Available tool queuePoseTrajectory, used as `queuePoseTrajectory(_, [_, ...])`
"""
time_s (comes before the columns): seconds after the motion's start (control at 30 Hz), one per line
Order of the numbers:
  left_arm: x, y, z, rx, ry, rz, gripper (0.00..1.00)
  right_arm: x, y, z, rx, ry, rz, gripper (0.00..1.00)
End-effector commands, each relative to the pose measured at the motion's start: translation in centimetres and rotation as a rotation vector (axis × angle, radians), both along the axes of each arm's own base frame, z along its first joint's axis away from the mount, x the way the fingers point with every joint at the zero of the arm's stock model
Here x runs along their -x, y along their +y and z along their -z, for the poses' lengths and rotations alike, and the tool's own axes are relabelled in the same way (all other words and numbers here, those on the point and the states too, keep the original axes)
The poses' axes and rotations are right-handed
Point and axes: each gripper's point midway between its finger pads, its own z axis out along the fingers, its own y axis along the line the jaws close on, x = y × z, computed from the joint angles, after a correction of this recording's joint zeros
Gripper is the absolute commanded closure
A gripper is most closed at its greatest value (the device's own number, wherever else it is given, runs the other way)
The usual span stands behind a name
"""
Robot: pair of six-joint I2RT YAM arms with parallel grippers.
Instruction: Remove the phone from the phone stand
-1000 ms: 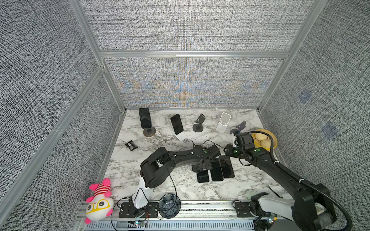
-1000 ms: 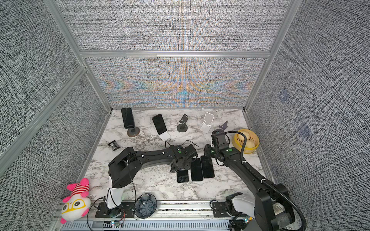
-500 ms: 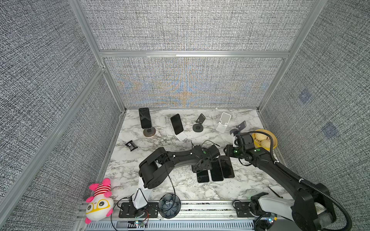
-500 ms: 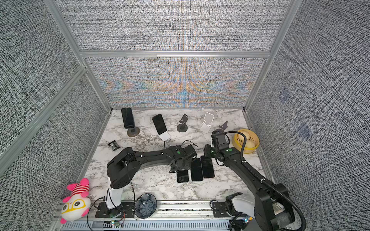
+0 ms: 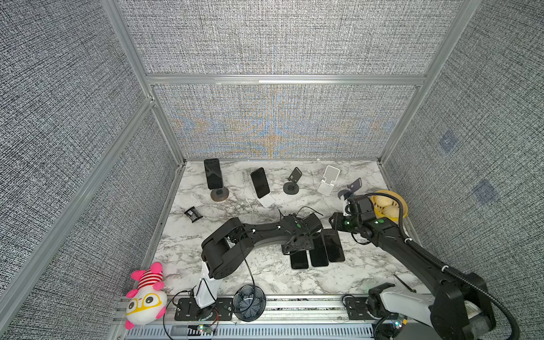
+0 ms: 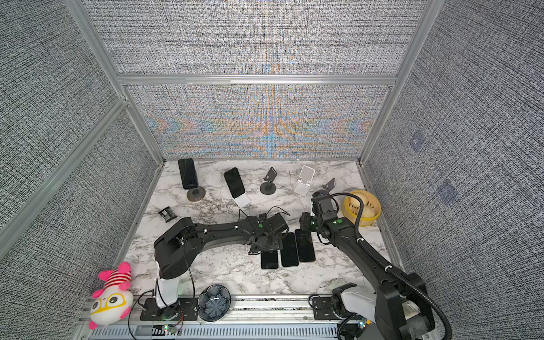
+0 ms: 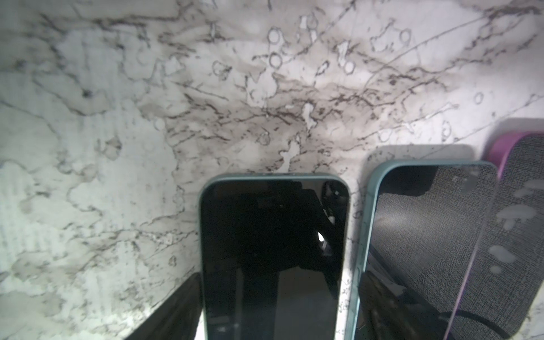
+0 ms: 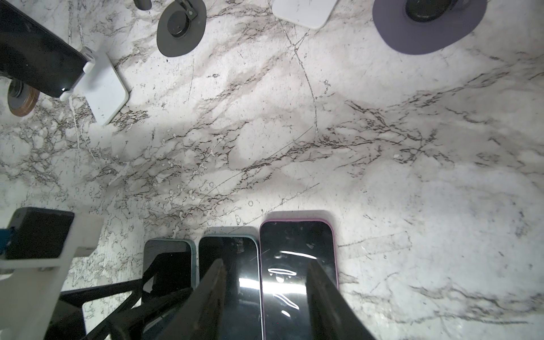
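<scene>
Pink-and-white plush toy point(image 5: 145, 294) at front-left corner, beside marble desk point(image 5: 265, 279). Black flower-shaped dish point(image 5: 249, 304) on front rail, near toy. Small black box point(image 5: 192, 214) on desk, left side. Yellow basket point(image 6: 369, 220) at right edge, pale buns point(image 6: 365, 206) inside.

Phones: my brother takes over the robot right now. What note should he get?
Left gripper: low over the shortest phone, which lies flat; grip unclear.
Right gripper: open, empty, above the pink-edged phone.
Done: those two and the middle phone lie flat in a row. Empty: black stand, white stand, purple stand.
Left: corner phone and neighbour phone are on stands at the back; lift them off.
</scene>
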Motion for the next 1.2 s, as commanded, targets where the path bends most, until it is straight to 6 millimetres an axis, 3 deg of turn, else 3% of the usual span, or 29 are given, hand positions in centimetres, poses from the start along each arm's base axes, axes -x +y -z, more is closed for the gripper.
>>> queuePoseTrajectory(0.0, [0.2,-0.5,-0.7,0.037,0.002,0.013,0.15,0.2,-0.2,0.0,0.006,0.006,0.001,0.53])
queuePoseTrajectory(0.2, [-0.4,-0.1,-3.2,0.061,-0.061,0.027,0.15,0.2,-0.1,-0.1,0.005,0.004,0.0,0.53])
queuePoseTrajectory(0.33, [-0.2,1.9,-3.9,-0.001,-0.079,0.037,0.18,0.1,-0.1,-0.2,0.006,0.005,-0.002,0.53])
queuePoseTrajectory(0.4, [0.1,3.3,-3.9,-0.035,-0.076,0.029,0.25,0.2,-0.1,-0.1,0.009,0.007,-0.003,0.53])
queuePoseTrajectory(0.6, [1.7,6.2,-2.8,-0.087,-0.016,-0.034,0.59,0.1,-0.2,0.0,0.014,0.009,-0.002,0.53])
queuePoseTrajectory(0.77, [2.6,5.4,-1.0,-0.083,0.055,-0.046,0.71,-0.2,0.1,-0.2,0.0,0.003,-0.002,0.53])
queuePoseTrajectory(1.17, [2.5,3.4,0.4,-0.053,0.088,-0.018,0.72,0.1,-0.3,-0.2,0.017,0.0,0.001,0.53])
